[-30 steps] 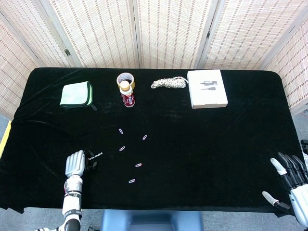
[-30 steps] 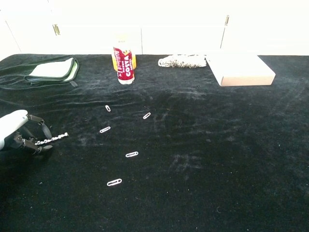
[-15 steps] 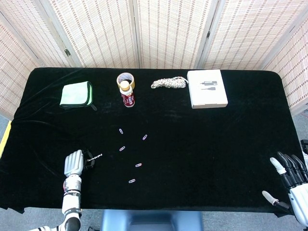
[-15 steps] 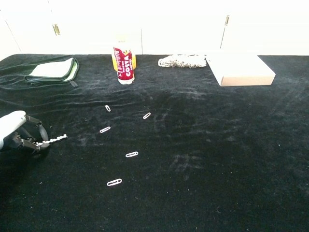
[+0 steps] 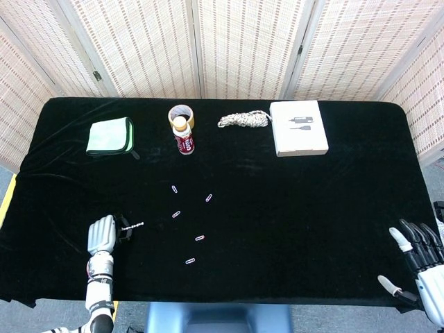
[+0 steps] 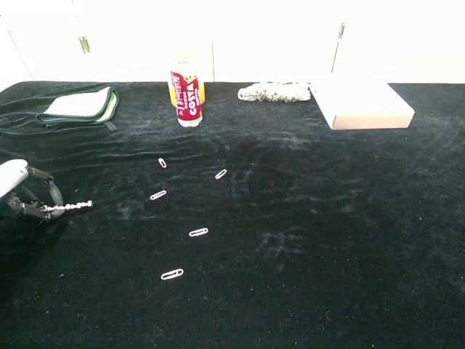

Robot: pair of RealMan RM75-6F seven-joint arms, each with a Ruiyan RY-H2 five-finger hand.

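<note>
Pinching a drill bit (image 6: 67, 208) in its fingers (image 6: 45, 195), your left hand (image 5: 101, 234) sits low over the counter (image 5: 312, 208), clips (image 5: 200, 238) just beyond. Your right hand (image 5: 423, 258) hangs off the edge, fingers spread, holding nothing.

Five paper clips (image 5: 176, 214) lay scattered on the black table (image 5: 312, 208). Along the far edge sat a folded green cloth (image 5: 109, 136), a red-labelled bottle (image 5: 184, 139) before a tape roll (image 5: 182, 113), a rope bundle (image 5: 243, 120) and a white box (image 5: 298, 127).

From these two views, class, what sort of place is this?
Probably a robot test bench: a black-draped table before folding screens, with paper clips and a left hand holding a drill bit.
</note>
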